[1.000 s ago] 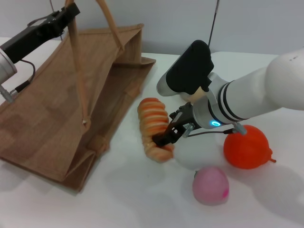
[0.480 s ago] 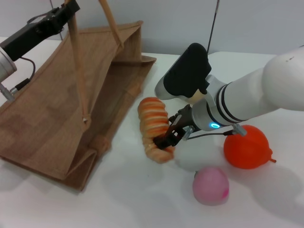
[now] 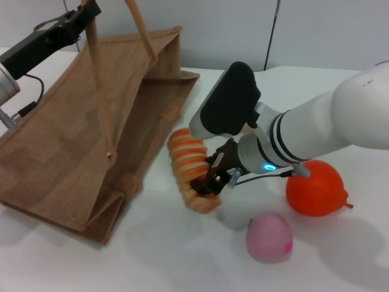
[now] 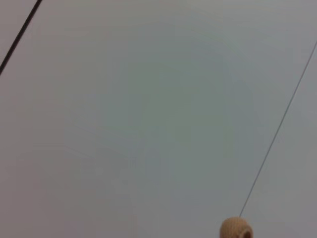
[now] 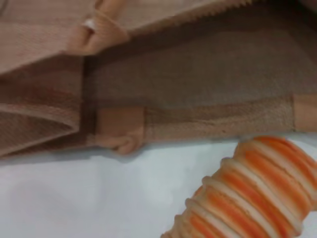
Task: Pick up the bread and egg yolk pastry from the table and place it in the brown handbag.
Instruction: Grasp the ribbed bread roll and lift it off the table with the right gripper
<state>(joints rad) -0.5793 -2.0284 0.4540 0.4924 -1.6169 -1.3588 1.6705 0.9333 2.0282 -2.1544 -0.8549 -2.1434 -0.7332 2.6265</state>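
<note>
1. Right gripper (image 3: pixel 205 184): fingers closing on the near end of the bread (image 3: pixel 187 164), beside the brown handbag (image 3: pixel 73 140).
2. Left gripper (image 3: pixel 76 19): raised, gripping a handbag handle (image 3: pixel 97 85).
3. Orange fruit (image 3: pixel 316 187) and pink ball (image 3: pixel 269 237): on the table (image 3: pixel 182 255).

One bread (image 3: pixel 189 168), orange and cream striped. One brown handbag (image 3: pixel 73 140) with two loop handles. One orange ball (image 3: pixel 316 188). One pink ball (image 3: pixel 269 238). Two hands: left hand (image 3: pixel 82 17), right hand (image 3: pixel 209 179). One table (image 3: pixel 182 255).
</note>
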